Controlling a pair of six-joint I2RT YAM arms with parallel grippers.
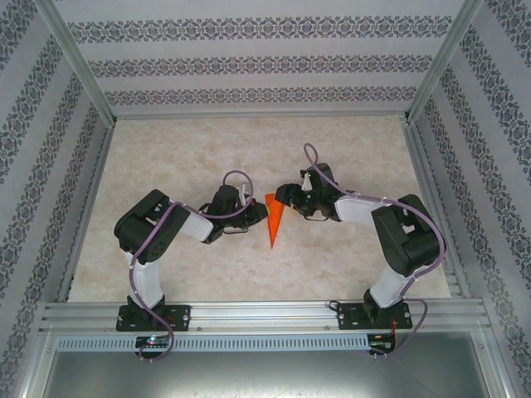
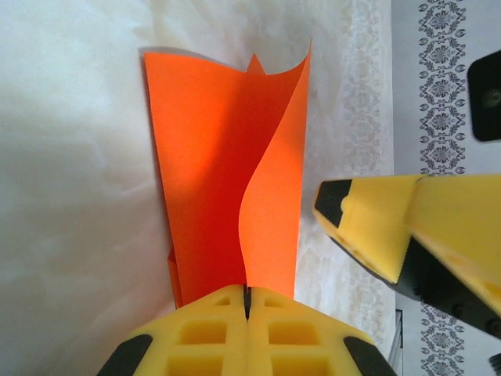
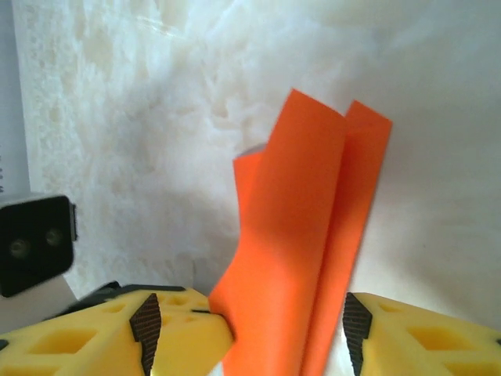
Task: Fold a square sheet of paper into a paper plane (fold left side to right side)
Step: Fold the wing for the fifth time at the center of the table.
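**Position of work.** The orange paper, already creased into a narrow pointed shape, sits at the middle of the table, between the two arms. Its long axis runs from the far side towards the arm bases, broad end far, point near.

**Left gripper**. Fingers together, clamped on one edge of the paper. A loose flap rises from the seam and curls upright. The paper extends straight ahead of these fingers.

**Right gripper**. Fingers apart, one on either side of the raised paper, not closed on it. Neither of them appears to touch the flap.

**Governing relation.** The grippers face each other across the paper's long axis, left from the left flank, right from the right. Both are close, but the left alone has hold. In my judgement, carrying the flap from left to right falls to the left arm, with the right placed to receive or press.
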